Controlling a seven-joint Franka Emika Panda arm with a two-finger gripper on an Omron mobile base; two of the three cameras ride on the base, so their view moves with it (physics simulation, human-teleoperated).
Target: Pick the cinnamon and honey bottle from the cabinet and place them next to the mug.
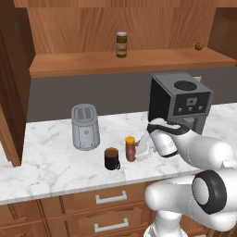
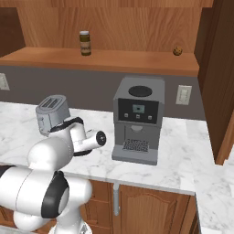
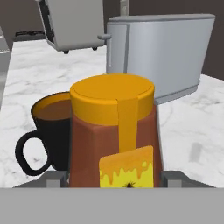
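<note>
I can read no words, brand names or numbers on anything here. The honey bottle (image 3: 113, 135) carries a yellow label with a dripping-honey pattern and a small dark mark, but no letters. The cinnamon (image 1: 121, 44) has a lighter label band, too small to read. The coffee machine (image 2: 138, 119) has a small display whose content is illegible.

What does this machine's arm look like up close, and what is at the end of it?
A glossy white arm of rounded, tube-like segments, with dark black rings at the joints. It ends in a white gripper with two small dark grey fingers. No cables or markings are visible.
</note>
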